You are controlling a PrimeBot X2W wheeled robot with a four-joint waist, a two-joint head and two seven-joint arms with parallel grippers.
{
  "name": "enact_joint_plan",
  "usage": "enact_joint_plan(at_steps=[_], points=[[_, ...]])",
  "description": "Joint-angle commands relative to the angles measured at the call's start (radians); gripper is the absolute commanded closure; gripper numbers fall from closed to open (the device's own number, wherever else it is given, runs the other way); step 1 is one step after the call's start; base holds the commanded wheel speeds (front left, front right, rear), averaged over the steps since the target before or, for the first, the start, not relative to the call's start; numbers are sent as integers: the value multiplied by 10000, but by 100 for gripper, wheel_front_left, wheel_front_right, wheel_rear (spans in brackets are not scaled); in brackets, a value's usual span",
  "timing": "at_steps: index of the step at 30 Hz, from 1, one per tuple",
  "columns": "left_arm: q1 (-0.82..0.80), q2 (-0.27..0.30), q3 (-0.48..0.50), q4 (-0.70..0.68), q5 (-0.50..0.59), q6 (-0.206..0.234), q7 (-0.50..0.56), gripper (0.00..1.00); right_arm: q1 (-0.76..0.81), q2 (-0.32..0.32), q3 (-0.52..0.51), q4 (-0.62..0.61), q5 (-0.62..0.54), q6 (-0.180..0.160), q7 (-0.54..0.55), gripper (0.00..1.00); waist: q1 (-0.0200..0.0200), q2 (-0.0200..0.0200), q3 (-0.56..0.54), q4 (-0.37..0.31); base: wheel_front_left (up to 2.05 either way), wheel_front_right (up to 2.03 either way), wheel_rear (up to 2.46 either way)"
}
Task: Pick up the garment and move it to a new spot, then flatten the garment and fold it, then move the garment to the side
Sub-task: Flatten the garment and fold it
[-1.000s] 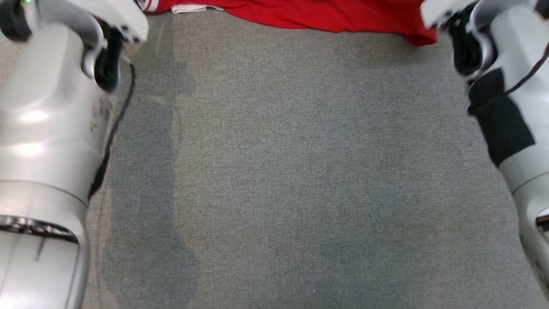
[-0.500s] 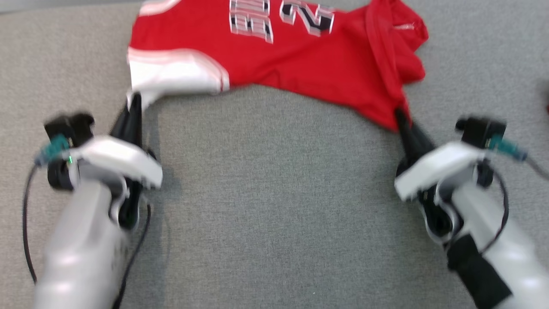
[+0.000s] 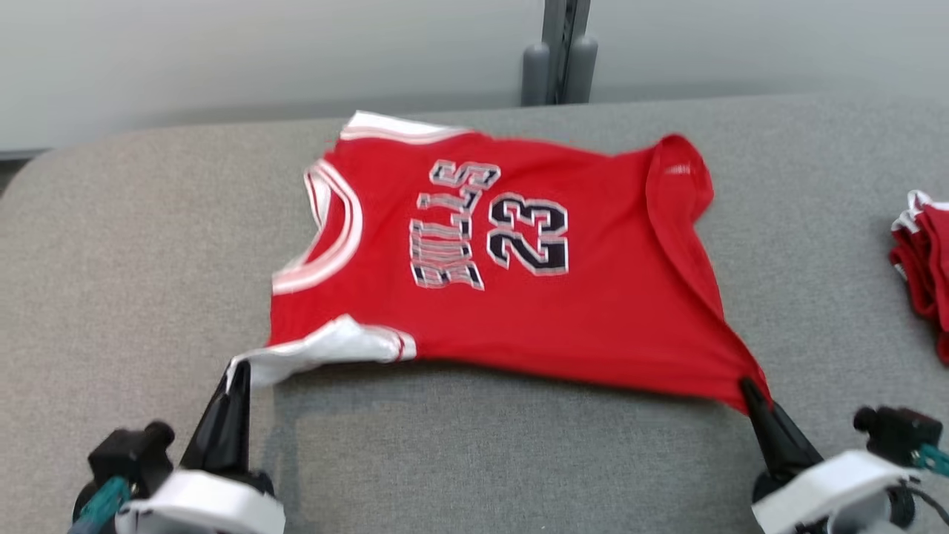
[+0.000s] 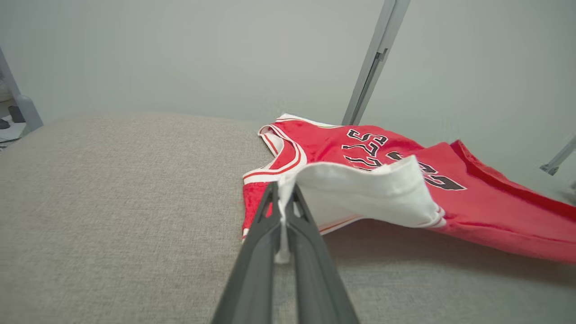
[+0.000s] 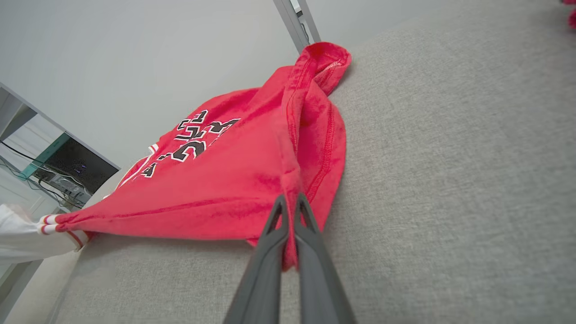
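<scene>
1. On the grey pad (image 3: 118, 282), the jersey (image 3: 563, 319) is lying spread.
2. Left gripper (image 3: 236, 373) and right gripper (image 3: 747, 387) are pinching its near corners.
3. Even, low pulling is looking best for flattening.

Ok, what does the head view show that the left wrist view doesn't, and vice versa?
Head view: the right gripper clamped on a red corner of the Bulls jersey, plus a pile of red garments at far right. Left wrist view: a close look at the left gripper, jaws shut on the jersey's white corner, and a frame leg at far left. Both: the jersey, the left gripper, the grey fabric surface and the grey post behind.
</scene>
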Motion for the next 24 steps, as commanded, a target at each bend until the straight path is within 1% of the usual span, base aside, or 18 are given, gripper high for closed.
enact_joint_plan(at_steps=[1, 5, 6, 8, 12, 16, 19, 21, 24], points=[[430, 122, 86, -589, 29, 223, 217, 100, 382, -185, -99, -181, -77, 5, 6, 100, 0, 0, -390, 28, 0, 0, 0], [2212, 205, 380, -2525, -127, 1134, 1075, 100, 1351, -389, -530, -657, -243, 3, 358, 100, 0, 0, -928, -139, 0, 0, 0], [2588, 209, 389, -2974, -78, 1337, 1283, 100, 1615, -355, -682, -781, -267, 3, 452, 100, 0, 0, -1043, -133, 0, 0, 0], [3242, 188, 332, -3758, -55, 1635, 1686, 100, 2120, -239, -969, -1079, -357, 3, 705, 100, 0, 0, -1271, -101, 0, 0, 0], [4273, 419, 268, -5004, 124, 2134, 2523, 100, 3234, -114, -1717, -1615, -848, 3, 1403, 100, 0, 0, -1638, 8, 0, 0, 0], [4901, 695, 180, -6024, 270, 2492, 3442, 100, 4253, 254, -2691, -2355, -1503, 3, 2325, 100, 0, 0, -1718, 64, 0, 0, 0], [5101, 794, 122, -6534, 340, 2685, 3922, 100, 4836, 702, -3422, -3036, -1965, 3, 2999, 100, 0, 0, -1678, 57, 0, 0, 0], [5116, 808, 82, -6651, 342, 2761, 4110, 100, 5032, 992, -3782, -3423, -2231, 3, 3417, 100, 0, 0, -1605, 7, 0, 0, 0], [4917, 864, 27, -6655, 358, 2734, 4270, 100, 5102, 1474, -4229, -3786, -2609, 3, 3944, 100, 0, 0, -1422, -38, 0, 0, 0]])
